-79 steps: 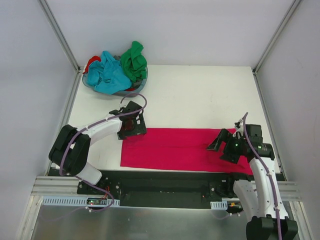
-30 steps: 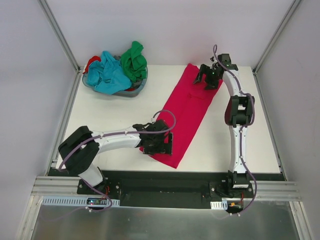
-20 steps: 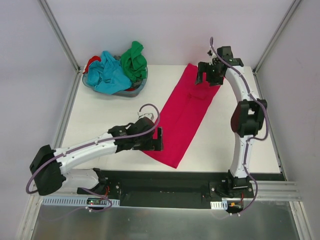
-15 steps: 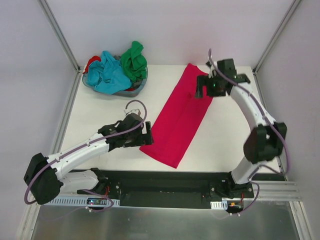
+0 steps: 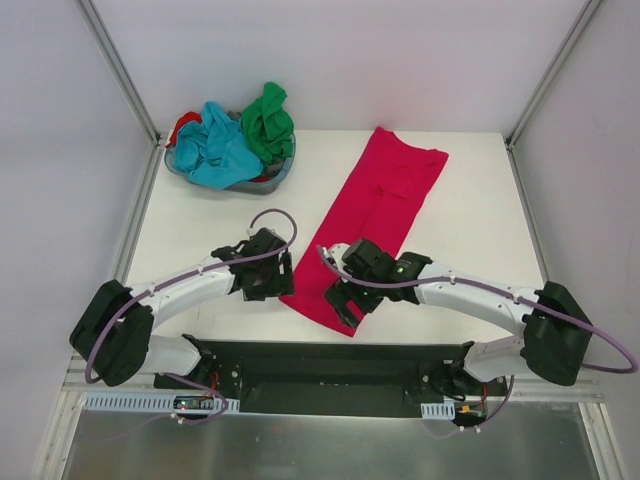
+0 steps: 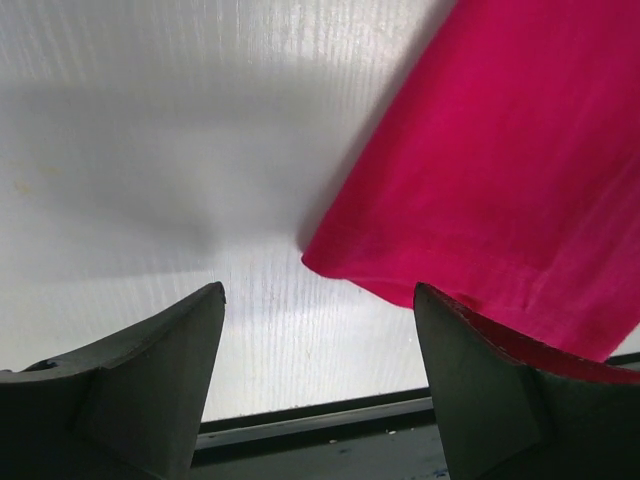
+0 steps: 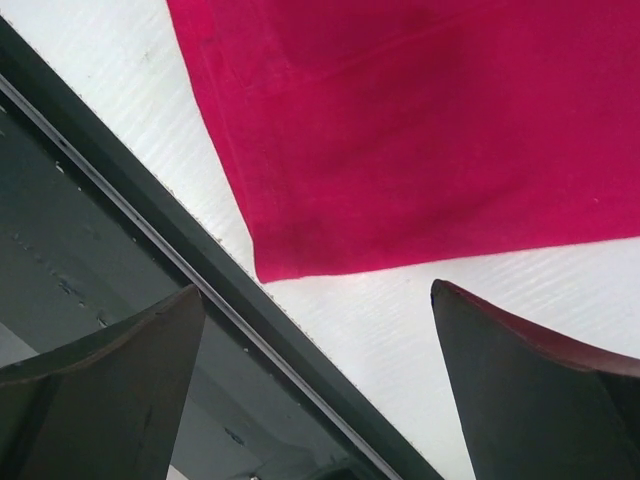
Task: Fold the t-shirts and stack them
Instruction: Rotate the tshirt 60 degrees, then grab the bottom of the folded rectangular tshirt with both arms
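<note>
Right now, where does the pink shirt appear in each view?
Top: shirt, a diagonal strip from near centre to far right.
Left wrist: shirt fills the right side.
Right wrist: shirt fills the top.
Shared landmark: the black rail along the table's near edge.

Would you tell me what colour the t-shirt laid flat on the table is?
The t-shirt is crimson-pink, clearest in the top external view.
</note>
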### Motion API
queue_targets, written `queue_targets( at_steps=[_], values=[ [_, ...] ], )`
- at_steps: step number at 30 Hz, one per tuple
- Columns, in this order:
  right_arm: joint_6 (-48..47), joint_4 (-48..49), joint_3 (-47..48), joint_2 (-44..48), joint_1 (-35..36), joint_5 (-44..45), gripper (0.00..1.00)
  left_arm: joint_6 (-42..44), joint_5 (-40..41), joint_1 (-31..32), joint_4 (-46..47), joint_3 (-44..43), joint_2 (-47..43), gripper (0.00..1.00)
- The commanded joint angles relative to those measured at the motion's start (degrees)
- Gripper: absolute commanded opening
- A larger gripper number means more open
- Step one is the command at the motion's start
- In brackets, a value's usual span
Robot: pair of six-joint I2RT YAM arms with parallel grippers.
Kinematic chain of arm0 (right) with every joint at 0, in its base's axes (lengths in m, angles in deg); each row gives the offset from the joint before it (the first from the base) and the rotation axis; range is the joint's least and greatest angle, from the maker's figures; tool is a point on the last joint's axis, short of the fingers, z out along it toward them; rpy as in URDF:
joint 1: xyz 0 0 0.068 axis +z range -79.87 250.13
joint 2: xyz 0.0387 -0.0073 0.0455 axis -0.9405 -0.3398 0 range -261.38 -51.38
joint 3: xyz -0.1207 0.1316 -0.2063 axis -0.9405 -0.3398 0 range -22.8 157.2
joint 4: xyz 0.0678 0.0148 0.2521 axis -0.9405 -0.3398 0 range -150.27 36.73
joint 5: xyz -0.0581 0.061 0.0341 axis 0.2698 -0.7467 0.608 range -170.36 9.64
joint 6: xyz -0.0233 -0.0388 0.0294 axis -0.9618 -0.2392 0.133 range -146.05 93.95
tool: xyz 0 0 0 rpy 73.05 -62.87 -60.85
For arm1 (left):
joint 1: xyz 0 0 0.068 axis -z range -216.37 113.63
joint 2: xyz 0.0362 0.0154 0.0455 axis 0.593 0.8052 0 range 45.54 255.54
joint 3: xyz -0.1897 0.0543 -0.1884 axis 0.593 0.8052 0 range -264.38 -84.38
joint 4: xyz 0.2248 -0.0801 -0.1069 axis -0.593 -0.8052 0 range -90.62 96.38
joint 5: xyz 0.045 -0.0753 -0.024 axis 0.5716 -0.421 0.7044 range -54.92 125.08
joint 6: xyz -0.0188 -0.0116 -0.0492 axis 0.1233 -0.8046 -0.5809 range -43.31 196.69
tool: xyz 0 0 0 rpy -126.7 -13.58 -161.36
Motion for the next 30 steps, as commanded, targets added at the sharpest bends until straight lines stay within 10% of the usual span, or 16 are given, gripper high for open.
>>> queue_targets(
  at_steps=[1, 10, 20, 30],
  values=[
    [1.7, 4.86, 0.43, -3.24, 3.44, 4.29, 0.99, 0.27, -0.88, -1.67, 3.9, 0.41, 3.18, 0.74],
    [0.82, 6.53, 0.18, -6.6, 5.82, 4.64, 0.98, -0.08, -3.78, -3.78, 8.12, 1.38, 9.16, 0.56],
    [-1.2, 5.83, 0.35, -6.41, 5.91, 4.99, 0.98, -0.87, -5.36, -3.78, 8.74, 1.47, 14.18, 0.0],
    [-3.83, 4.15, 0.09, -9.14, 9.59, 4.38, 0.83, -0.34, -5.89, -3.78, 8.56, 2.08, 12.07, 0.0]
  ],
)
